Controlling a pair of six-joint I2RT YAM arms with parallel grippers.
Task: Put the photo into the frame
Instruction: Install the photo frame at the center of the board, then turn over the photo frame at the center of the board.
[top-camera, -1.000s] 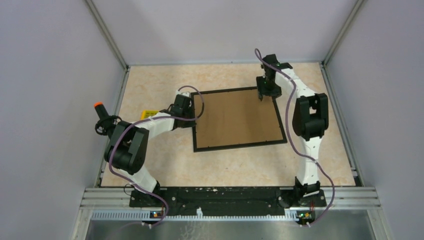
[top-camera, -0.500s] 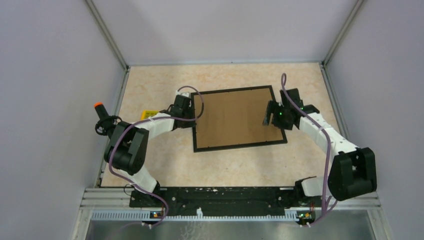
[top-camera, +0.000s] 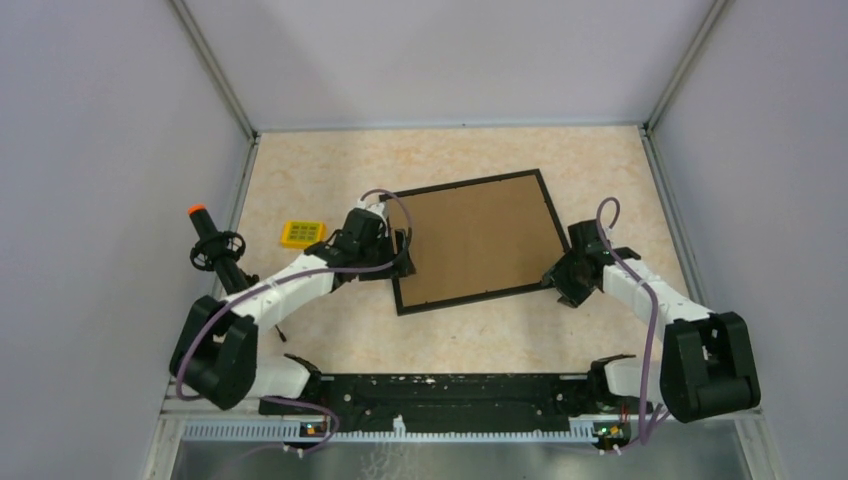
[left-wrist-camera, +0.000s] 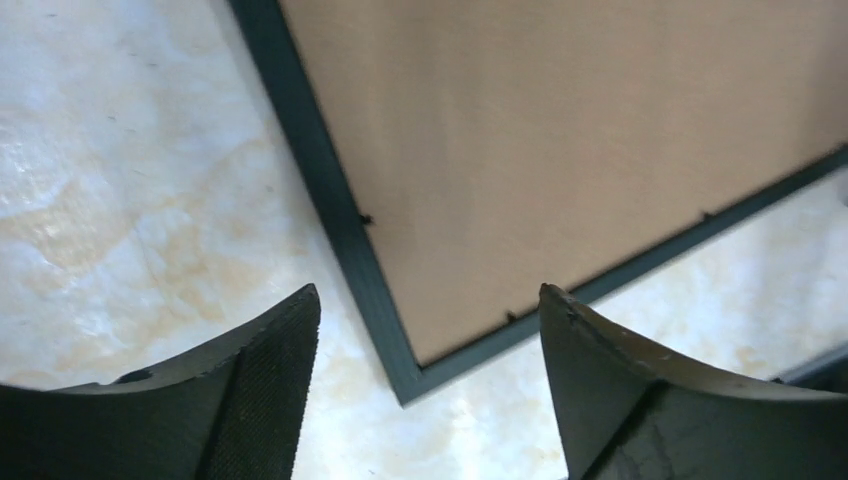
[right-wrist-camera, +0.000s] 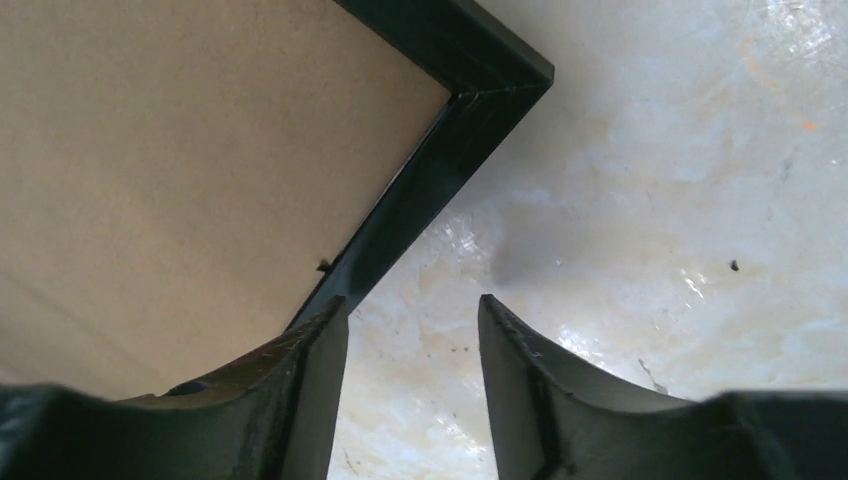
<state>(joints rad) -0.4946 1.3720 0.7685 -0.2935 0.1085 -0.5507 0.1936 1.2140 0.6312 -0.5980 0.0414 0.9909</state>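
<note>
The black frame (top-camera: 462, 183) lies flat and skewed on the table, a brown backing board (top-camera: 480, 240) filling it. The photo is hidden. My left gripper (top-camera: 400, 255) hovers at the frame's near-left corner, jaws wide open and empty. In the left wrist view that corner (left-wrist-camera: 405, 375) sits between the fingers of the left gripper (left-wrist-camera: 428, 292). My right gripper (top-camera: 562, 285) is by the near-right corner, open and holding nothing. In the right wrist view the right gripper (right-wrist-camera: 412, 300) is over bare table, and the frame's edge (right-wrist-camera: 400, 225) runs past its left finger.
A small yellow block (top-camera: 301, 233) lies left of the frame. A black stand with an orange tip (top-camera: 205, 240) rises by the left wall. Grey walls enclose the table on three sides.
The left gripper has opened and shifted toward the frame's near-left corner. The right arm swung from the far-right corner to the near-right one. The frame has turned slightly counterclockwise.
</note>
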